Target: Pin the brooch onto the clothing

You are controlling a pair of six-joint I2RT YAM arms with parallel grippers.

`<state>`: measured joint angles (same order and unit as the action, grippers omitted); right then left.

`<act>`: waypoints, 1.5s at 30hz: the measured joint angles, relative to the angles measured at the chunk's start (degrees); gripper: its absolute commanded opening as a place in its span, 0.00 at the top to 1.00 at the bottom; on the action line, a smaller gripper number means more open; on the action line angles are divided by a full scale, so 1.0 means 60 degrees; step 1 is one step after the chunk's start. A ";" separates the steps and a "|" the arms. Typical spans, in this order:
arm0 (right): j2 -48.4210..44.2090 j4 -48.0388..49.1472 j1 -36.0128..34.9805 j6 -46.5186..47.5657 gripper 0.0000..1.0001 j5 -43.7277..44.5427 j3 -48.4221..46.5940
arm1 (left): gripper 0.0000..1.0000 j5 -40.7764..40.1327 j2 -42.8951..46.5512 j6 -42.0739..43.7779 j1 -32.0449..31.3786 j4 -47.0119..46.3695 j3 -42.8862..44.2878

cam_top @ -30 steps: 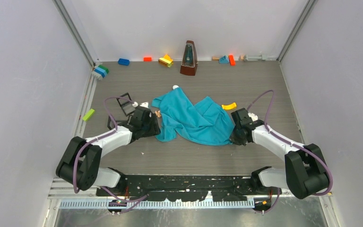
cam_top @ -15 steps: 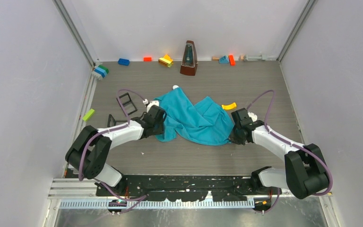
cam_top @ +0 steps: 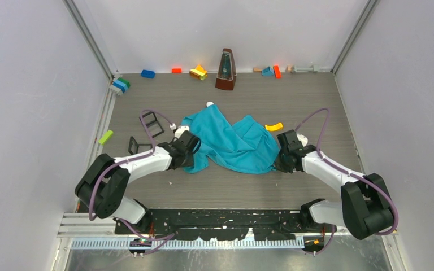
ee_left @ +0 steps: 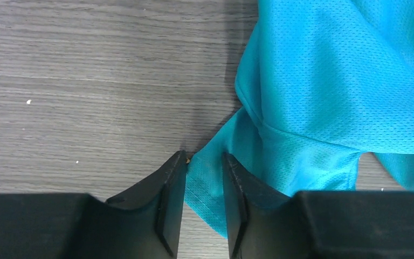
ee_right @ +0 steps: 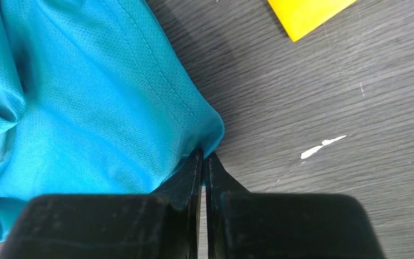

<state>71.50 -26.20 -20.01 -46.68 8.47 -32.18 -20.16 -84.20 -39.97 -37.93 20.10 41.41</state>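
The teal-blue short-sleeved T-shirt of soft mesh fabric (cam_top: 231,141) lies crumpled in the middle of the grey wood-grain table (cam_top: 231,189), with one arm at each end of it. A curved yellow plastic piece (cam_top: 273,126) sits just beyond the shirt's right edge.

The right hand (ee_right: 205,156) has its two black fingers pressed together, and the stitched hem corner of the shirt runs into their tips. I judge it to be pinching that corner against the table.

The left hand (ee_left: 205,162) is low over the shirt's left corner. Its fingers are slightly spread and straddle a flap of hem that lies between them, and nothing shows them squeezing it.

A tiny orange-brown speck (ee_left: 187,157) sits at the tip of the left finger. It is too small to say whether it belongs to the brooch, which I cannot otherwise pick out in any view.

The step in hand looks like securing and spreading the garment, so pinning has not begun. Next, the left hand needs to close on its flap. Both hands should then draw apart to flatten a patch of cloth, after which the brooch must be located.
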 measured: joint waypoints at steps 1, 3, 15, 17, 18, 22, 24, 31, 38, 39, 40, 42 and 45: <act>0.0000 0.0007 0.0000 0.0000 0.95 0.0000 0.0007 | 0.81 0.0015 0.0044 -0.0047 0.0000 0.0022 -0.0040; 0.0000 0.0047 0.0000 0.0000 0.97 -0.0018 0.0011 | 0.89 0.0062 0.0124 -0.0113 0.0000 0.0007 -0.0127; -0.0339 -0.0109 0.0000 0.0033 1.00 -0.0040 0.0058 | 1.00 0.0401 0.1144 -0.0306 0.0000 0.0670 -0.0627; -0.0732 -0.0375 0.0000 0.0095 1.00 0.0004 0.0011 | 1.00 0.0401 0.1778 -0.0262 0.0004 0.1235 -0.0590; -0.0994 -0.0525 0.0000 0.0142 1.00 0.0044 -0.0066 | 1.00 0.0404 0.2208 -0.0233 0.0029 0.1537 -0.0488; -0.2313 -0.1158 0.0000 0.0477 0.99 0.0510 -0.0980 | 1.00 0.0634 0.3679 0.0055 0.0448 0.2386 0.0714; -0.2881 -0.1515 0.0000 0.0758 1.00 0.0841 -0.1894 | 1.00 0.0765 0.4167 0.0280 0.0871 0.2630 0.1716; -0.3603 -0.2095 0.0000 0.2040 0.99 0.1676 -0.6269 | 1.00 0.1235 0.4306 0.1402 0.1854 0.3803 0.6655; -0.3603 -0.2517 0.0000 0.3293 1.00 0.1570 -1.0433 | 1.00 0.1876 0.3319 0.2463 0.1865 0.4594 1.1992; -0.3603 -0.2605 0.0000 0.3413 1.00 0.1508 -1.0921 | 1.00 0.2069 0.3166 0.2568 0.1865 0.4794 1.2739; -0.3614 -0.2659 0.0000 0.3523 1.00 0.1443 -1.1355 | 1.00 0.2116 0.3144 0.2590 0.1869 0.4816 1.2859; -0.3785 -0.2681 0.0000 0.3672 1.00 0.1337 -1.1938 | 1.00 0.2310 0.3136 0.2714 0.1869 0.5038 1.3271; -0.4033 -0.2656 0.0000 0.3829 1.00 0.1290 -1.2247 | 1.00 0.2532 0.3213 0.2841 0.1869 0.5198 1.3446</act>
<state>47.31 -42.13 -20.01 -23.70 16.21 -105.67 -4.97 -64.93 -22.92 -26.72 51.29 122.08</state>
